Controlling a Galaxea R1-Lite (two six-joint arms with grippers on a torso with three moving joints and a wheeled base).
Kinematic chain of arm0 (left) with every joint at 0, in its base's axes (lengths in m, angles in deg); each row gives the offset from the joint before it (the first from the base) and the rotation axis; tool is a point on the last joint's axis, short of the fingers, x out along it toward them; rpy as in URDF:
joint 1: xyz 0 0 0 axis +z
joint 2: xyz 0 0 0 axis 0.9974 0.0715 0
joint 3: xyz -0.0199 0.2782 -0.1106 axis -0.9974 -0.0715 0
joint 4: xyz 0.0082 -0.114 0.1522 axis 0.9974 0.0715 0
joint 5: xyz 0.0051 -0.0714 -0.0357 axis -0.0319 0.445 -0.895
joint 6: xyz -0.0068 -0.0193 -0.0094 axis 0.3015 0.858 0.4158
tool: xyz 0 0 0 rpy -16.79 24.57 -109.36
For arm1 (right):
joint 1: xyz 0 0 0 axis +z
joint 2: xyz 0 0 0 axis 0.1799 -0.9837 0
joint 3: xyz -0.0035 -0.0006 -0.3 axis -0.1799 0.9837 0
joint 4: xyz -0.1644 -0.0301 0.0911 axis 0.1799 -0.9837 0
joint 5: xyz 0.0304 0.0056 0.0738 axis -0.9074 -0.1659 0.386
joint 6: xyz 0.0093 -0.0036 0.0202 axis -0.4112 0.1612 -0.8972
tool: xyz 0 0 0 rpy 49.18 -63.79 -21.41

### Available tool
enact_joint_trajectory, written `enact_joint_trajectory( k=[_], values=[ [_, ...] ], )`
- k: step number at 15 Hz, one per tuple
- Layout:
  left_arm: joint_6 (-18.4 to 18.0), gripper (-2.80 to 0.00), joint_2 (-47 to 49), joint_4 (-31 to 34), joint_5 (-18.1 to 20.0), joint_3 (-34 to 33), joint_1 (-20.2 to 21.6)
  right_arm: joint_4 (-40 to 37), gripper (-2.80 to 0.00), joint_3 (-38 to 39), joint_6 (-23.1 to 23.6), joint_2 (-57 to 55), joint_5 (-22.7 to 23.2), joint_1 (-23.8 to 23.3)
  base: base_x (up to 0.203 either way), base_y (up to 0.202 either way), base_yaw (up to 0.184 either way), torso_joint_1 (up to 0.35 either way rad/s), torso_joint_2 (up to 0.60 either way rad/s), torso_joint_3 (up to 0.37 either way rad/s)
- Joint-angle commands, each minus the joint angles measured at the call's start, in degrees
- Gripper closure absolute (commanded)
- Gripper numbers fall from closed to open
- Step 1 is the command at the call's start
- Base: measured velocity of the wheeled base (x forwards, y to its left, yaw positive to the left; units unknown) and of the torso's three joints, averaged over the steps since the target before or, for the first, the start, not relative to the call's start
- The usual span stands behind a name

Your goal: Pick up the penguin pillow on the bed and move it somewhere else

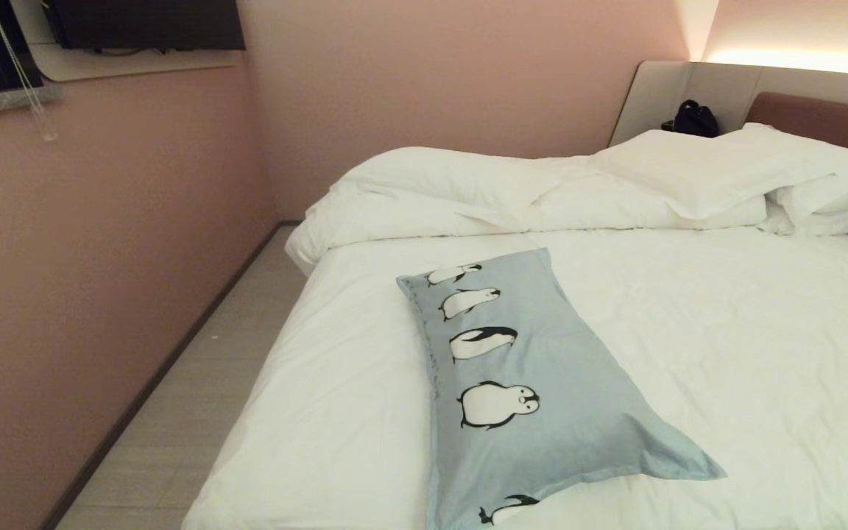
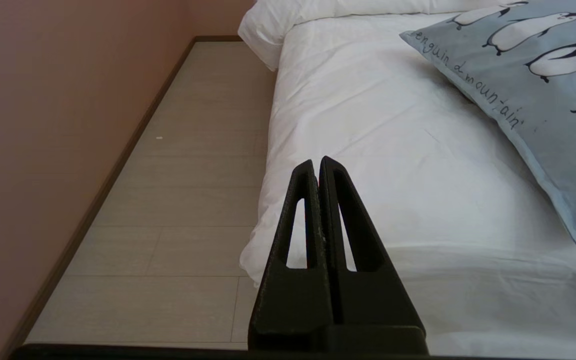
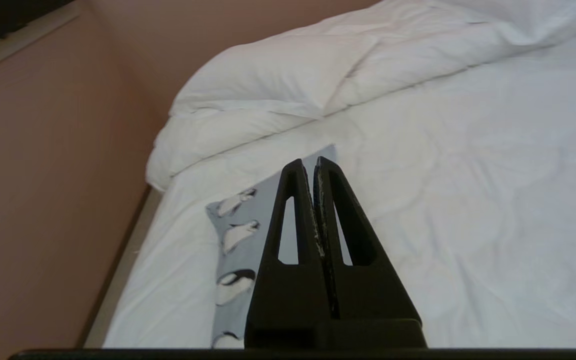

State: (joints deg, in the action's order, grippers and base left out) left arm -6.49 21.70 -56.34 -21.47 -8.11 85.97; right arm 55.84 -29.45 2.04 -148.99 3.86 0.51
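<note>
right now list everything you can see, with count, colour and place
light blue-grey rectangular fabric penguin pillow: one, lying flat on the near half of the bed
large bed with white sheet: one, beige frame, fills the right of the head view
folded white duvet: one, across the bed beyond the penguin pillow
plain white pillows: at least three, stacked by the brown headboard
small black bag: one, on the ledge behind the pillows
pale plank floor: strip between bed and pink wall
left end effector: black, shut, near the bed's edge
right end effector: black, shut, empty, above the bed
</note>
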Motion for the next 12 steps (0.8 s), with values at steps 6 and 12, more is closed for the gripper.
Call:
enact_joint_trajectory(
  k=[6, 12],
  values=[
    [0.0, 0.00, 0.0, -0.1, 0.0, 0.0, 0.0, -13.0, 0.00, 7.2, 0.4, 19.5, -24.0, -2.0, 0.000, 0.000, 0.000, 0.000, 0.00, 0.000],
    [0.0, 0.00, 0.0, -0.1, 0.0, 0.0, 0.0, -12.8, 0.00, 16.8, 0.7, 30.1, -29.2, -15.5, 0.000, 0.000, 0.000, 0.000, 0.00, 0.000]
  ],
)
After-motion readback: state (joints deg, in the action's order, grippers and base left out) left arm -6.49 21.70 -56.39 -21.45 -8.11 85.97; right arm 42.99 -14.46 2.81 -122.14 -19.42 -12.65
